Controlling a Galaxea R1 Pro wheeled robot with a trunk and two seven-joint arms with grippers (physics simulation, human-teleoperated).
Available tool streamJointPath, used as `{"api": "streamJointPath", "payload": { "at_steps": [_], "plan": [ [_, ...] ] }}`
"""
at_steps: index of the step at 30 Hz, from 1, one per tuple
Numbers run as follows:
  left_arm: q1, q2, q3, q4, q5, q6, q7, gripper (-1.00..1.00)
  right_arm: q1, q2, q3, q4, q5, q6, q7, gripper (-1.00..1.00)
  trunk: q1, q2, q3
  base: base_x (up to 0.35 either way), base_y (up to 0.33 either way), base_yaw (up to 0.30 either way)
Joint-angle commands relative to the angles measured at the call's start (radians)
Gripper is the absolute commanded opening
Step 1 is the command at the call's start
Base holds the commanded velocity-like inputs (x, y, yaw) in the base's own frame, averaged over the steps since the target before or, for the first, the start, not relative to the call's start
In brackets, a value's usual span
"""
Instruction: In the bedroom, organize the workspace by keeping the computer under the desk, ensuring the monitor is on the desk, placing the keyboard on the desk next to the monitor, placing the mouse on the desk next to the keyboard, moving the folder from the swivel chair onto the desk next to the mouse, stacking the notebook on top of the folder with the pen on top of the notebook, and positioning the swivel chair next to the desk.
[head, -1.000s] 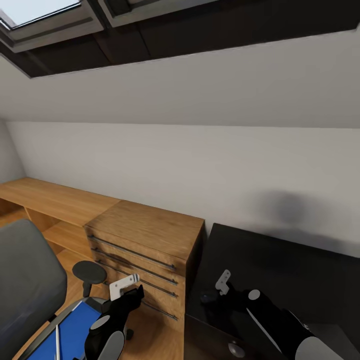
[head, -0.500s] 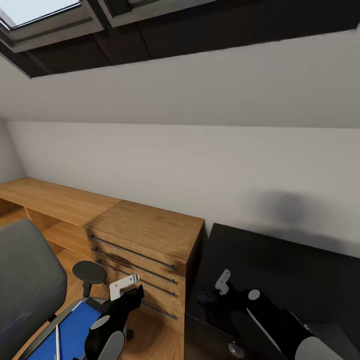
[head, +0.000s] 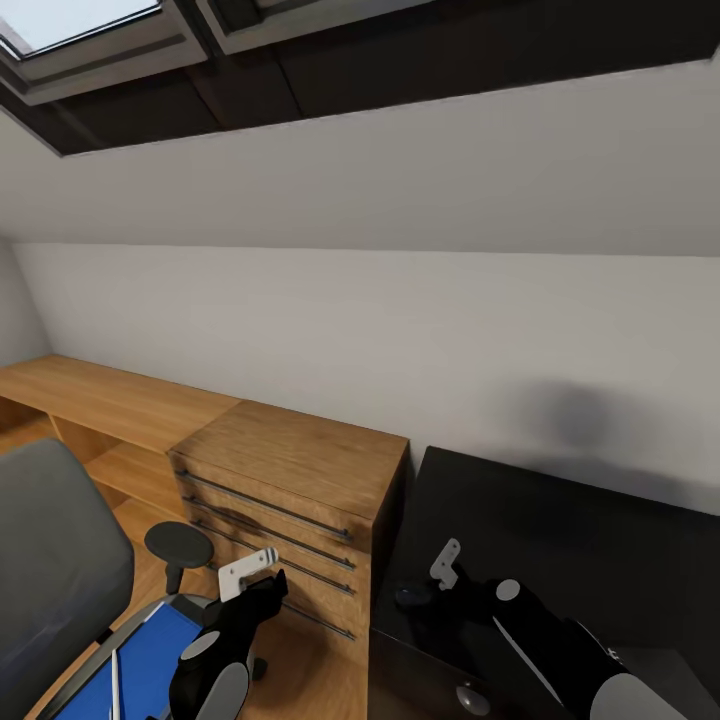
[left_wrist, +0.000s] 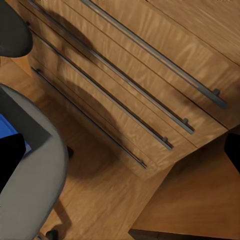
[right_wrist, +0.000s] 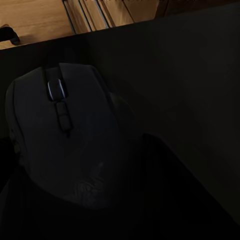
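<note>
Where the head view bottoms out, at about 7 o'clock, the left gripper (head: 252, 572) hangs over the swivel chair (head: 55, 570); its black fingers look parted with nothing between them, though how wide I cannot tell. Beneath that arm the blue folder (head: 150, 660) lies flat on the chair seat, and the thin white pen (head: 114, 685) rests on it. A dark round armrest (head: 178, 545) stands just beside the gripper, toward 9 o'clock. In the left wrist view the grey seat edge (left_wrist: 37, 170) curves past a wooden floor.

At about 5 o'clock the right gripper (head: 440, 580) reaches over the near corner of the desk (head: 560, 540). The mouse (head: 412, 596) sits at its fingertips, at the desk's left edge. In the right wrist view the mouse (right_wrist: 62, 135) is close under the camera, scroll wheel visible, resting on the black top; whether the fingers grip it or only flank it I cannot tell. A round silver knob (head: 472, 698) shows on the desk's front, below the arm.

Further back, at about 7 o'clock, the light wooden drawer chest (head: 290, 490) stands against the desk's left side, long bar handles across its drawers. A low wooden shelf (head: 90, 395) runs on from it along the white wall (head: 400, 340). Highest, at 11 o'clock, a dark-framed skylight (head: 90, 30) is set in the sloped ceiling.
</note>
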Motion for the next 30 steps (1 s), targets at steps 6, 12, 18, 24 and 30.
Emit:
{"api": "streamJointPath", "payload": {
  "at_steps": [6,12,18,24,30],
  "plan": [
    [-0.001,0.0,-0.001,-0.001,0.006,0.003,0.008,1.0,-0.001,-0.001,0.002,-0.002,0.0,0.007,0.0,-1.0,-0.004,0.006,0.002,0.0,0.0,0.0],
    [-0.001,0.0,-0.001,-0.001,0.006,0.003,0.008,1.0,-0.001,-0.001,0.002,-0.002,0.0,0.007,-0.002,-1.0,-0.027,0.048,0.021,0.0,0.0,0.0],
    [-0.001,0.0,-0.001,-0.001,0.008,0.005,0.007,1.0,-0.001,-0.001,-0.007,-0.023,-0.003,0.012,-0.03,-1.0,-0.05,0.09,0.039,0.0,0.0,0.0],
    [-0.001,0.0,-0.001,-0.001,0.01,0.006,0.008,1.0,0.001,-0.004,-0.084,-0.266,-0.081,0.114,-0.172,-1.0,-0.073,0.132,0.058,0.0,0.0,0.0],
    [-0.001,0.0,-0.001,0.0,0.009,0.006,0.008,1.0,0.034,-0.006,-0.11,-0.569,-0.332,0.251,-0.617,-1.0,-0.096,0.174,0.077,0.0,0.0,0.0]
  ]
}}
